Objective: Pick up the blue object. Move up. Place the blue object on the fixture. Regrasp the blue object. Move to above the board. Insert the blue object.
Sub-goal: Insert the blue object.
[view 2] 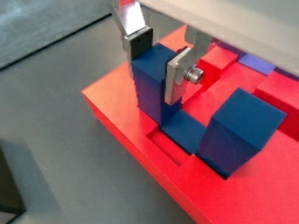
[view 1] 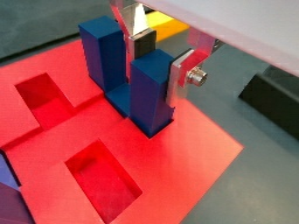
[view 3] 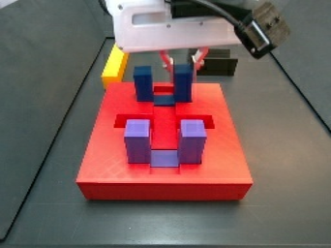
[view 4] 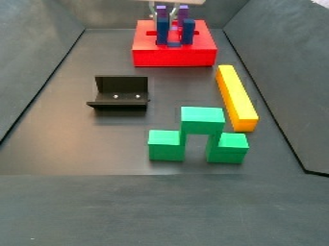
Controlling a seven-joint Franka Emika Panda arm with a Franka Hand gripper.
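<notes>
Blue object held upright over the board, 1 prong clamped in the tool

The tool (view 1: 163, 54) stood at the far end of the table, its 2 silver fingers (view 2: 179, 73) closed on 1 prong of the blue object (view 1: 131, 77), whose bridge sat low at the red board (view 3: 104, 167). Whether the bridge was fully seated in its recess could not be told. The piece looked rigid and light, probably a smooth plastic that could slip, so flat pads on 1 prong's opposite faces seemed the right hold. A purple block (view 3: 162, 139) already sat in the board; the fixture (view 4: 119, 94) stood empty, well apart near the table's left edge.
</notes>
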